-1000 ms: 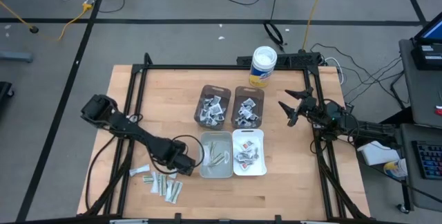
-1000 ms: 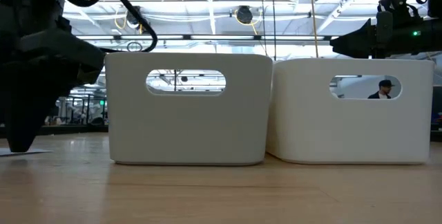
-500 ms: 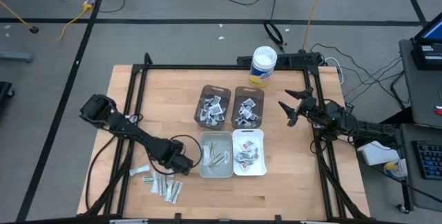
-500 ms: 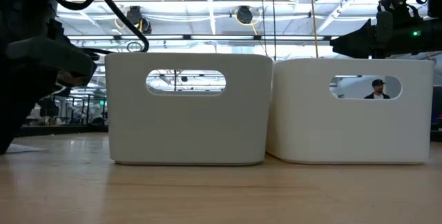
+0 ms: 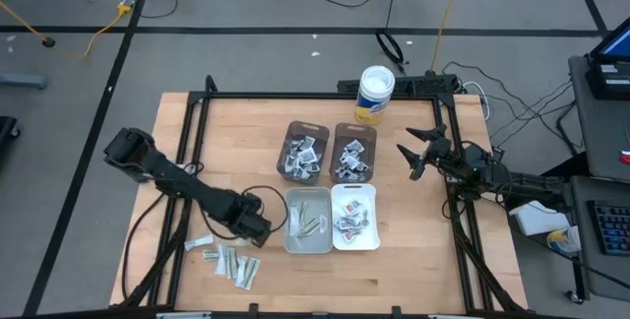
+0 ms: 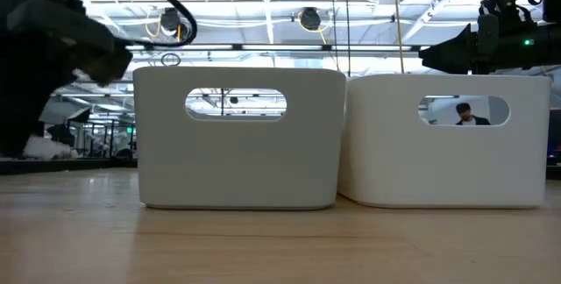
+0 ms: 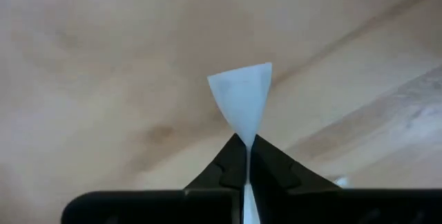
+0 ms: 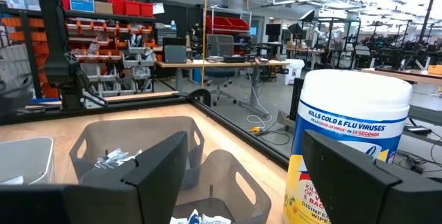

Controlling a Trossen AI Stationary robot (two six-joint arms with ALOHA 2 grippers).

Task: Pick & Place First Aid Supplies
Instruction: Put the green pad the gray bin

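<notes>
- Table edges: bare wood lies open along the near edge and down the right side of the four bins; the white tub stands at the far edge.
- Loose packets lie near the table's near-left corner, apart from the grey bin; open board lies between them.
- Left gripper sits just left of the grey bin, its fingers pressed together on a thin white packet that sticks out past the tips.
- Right gripper hangs right of the two far bins, fingers spread wide, holding nothing.
</notes>
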